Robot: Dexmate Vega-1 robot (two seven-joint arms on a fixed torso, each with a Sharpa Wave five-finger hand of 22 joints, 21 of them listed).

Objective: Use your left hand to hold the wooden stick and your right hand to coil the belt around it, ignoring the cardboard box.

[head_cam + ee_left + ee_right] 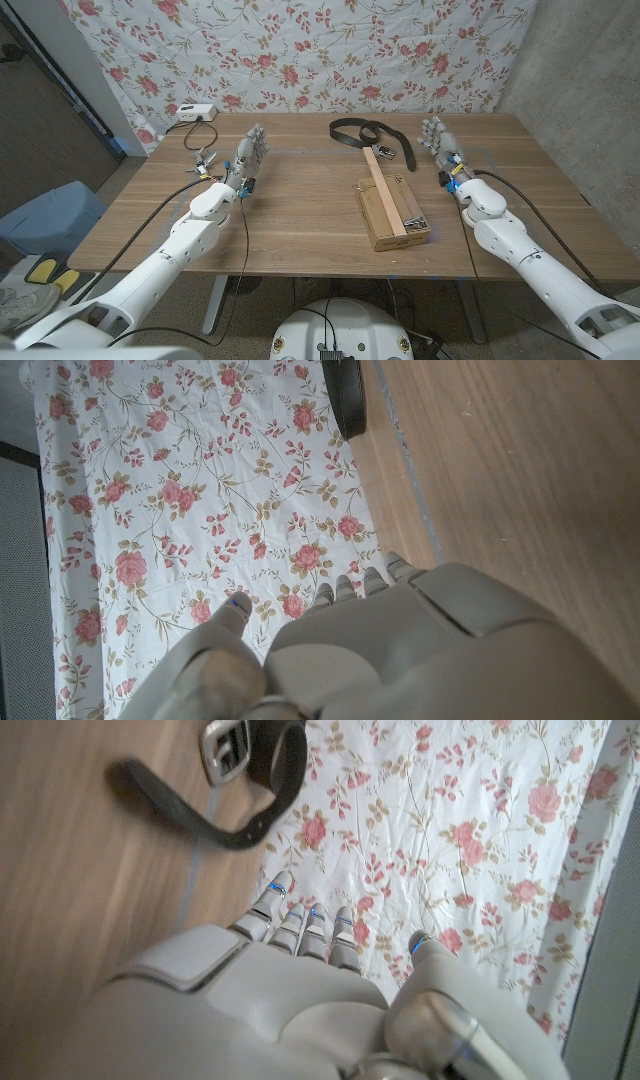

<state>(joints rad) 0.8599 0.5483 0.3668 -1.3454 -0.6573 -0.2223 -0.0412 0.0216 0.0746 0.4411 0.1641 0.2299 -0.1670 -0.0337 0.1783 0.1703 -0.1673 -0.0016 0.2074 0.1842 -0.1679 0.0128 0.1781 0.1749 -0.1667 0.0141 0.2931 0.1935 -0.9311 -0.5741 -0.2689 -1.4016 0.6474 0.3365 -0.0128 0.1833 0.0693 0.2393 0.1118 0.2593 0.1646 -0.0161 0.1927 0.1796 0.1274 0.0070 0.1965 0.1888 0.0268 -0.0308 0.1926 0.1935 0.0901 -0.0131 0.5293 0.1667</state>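
A long wooden stick (387,191) lies lengthwise on a flat cardboard box (388,213) right of the table's middle. The dark belt (365,133) lies in loose loops at the far middle of the table, its metal buckle (383,152) near the stick's far end; belt (230,815) and buckle (226,742) also appear in the right wrist view, and a belt loop (346,396) in the left wrist view. My left hand (247,157) stands at the left with fingers extended, holding nothing. My right hand (441,143) stands right of the belt, fingers extended, holding nothing.
A white box with a cable (195,112) sits at the table's far left corner. A floral cloth (300,50) hangs behind the table. A small metal clip (415,222) lies on the cardboard box's near right part. A blue bin (50,220) stands on the floor at the left.
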